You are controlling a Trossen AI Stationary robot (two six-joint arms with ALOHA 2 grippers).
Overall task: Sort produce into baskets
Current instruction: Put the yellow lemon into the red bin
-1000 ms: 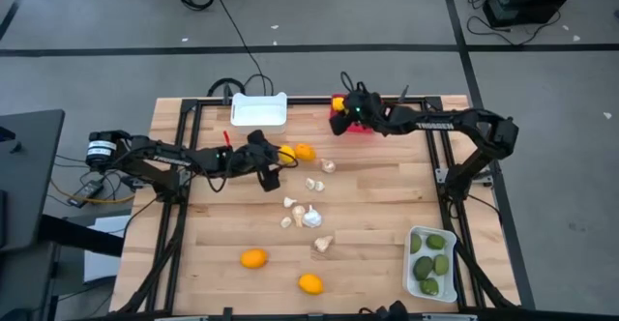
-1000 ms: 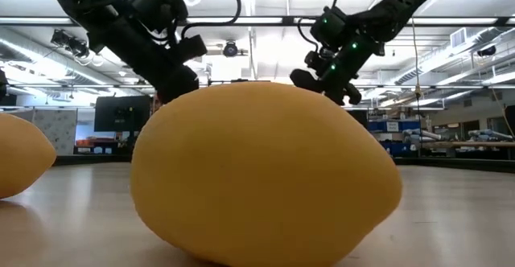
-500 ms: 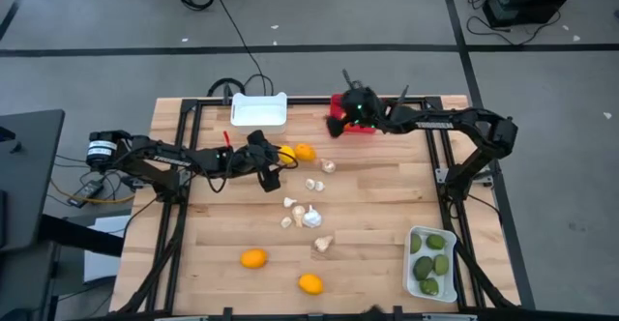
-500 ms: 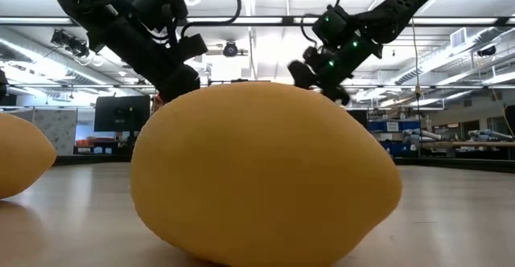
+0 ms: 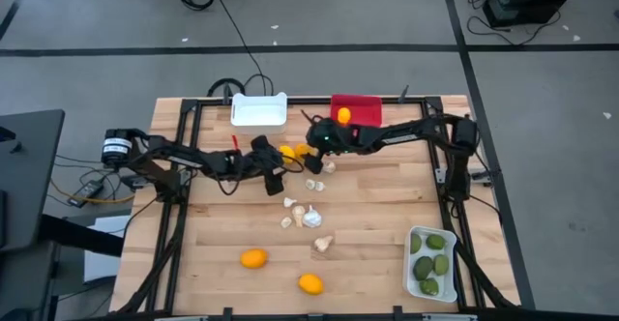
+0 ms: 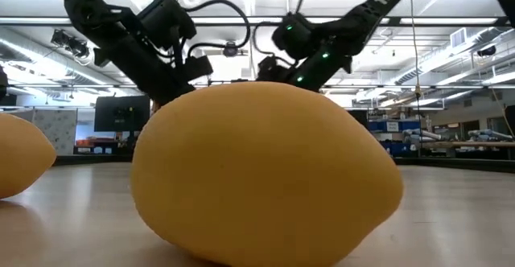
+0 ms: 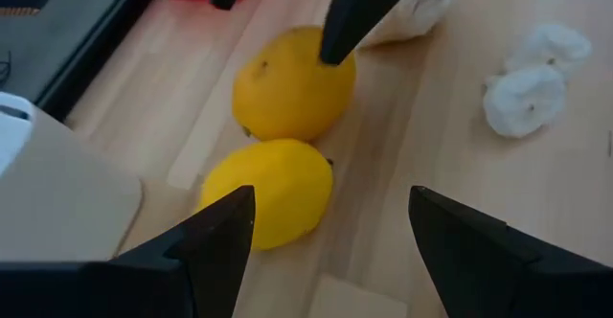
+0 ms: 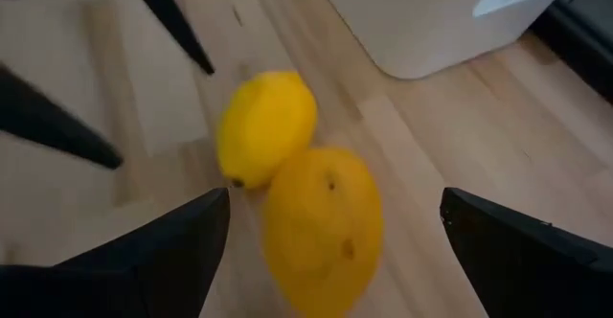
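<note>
Since leaving the red basket (image 5: 356,109), the right tool (image 5: 311,143) nears the orange (image 5: 305,151).

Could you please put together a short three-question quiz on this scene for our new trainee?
1. True or false: the red basket holds one orange fruit.
2. Which basket holds the green fruits?
A. the white one at the table's far edge
B. the white one at the near right corner
C. the red one
3. Fill in: the left gripper and the right gripper, both open, each face a lemon and an ______ lying side by side.

Key: 1 true; 2 B, the near-right white basket; 3 orange.
</note>
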